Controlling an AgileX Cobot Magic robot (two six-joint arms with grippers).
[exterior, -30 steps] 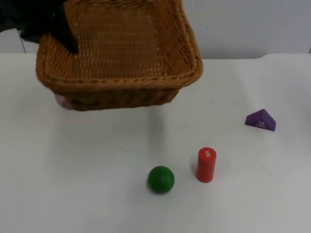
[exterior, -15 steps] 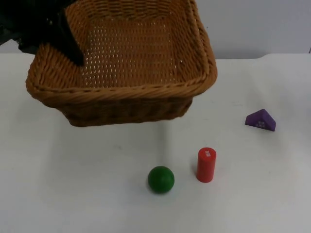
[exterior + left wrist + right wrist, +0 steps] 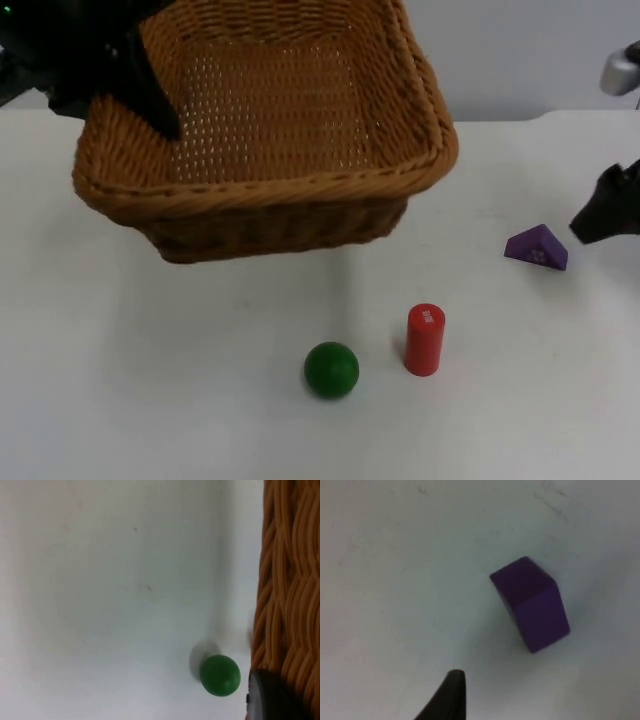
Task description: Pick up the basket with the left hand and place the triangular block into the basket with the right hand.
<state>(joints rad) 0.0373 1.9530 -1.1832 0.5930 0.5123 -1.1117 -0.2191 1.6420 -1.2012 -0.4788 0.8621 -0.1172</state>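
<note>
While the left gripper (image 3: 150, 100) held the basket (image 3: 300, 190) by its rim above the table, the right gripper (image 3: 600, 215), finger state unclear, hovered just beside the purple triangular block (image 3: 537, 247); next it needed to descend and grasp it

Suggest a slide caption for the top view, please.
Left claw holds the wicker basket aloft while the right claw nears the purple triangular block.

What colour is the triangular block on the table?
Purple; the triangular block has a small pale mark on its face. It shows best in the top view.
</note>
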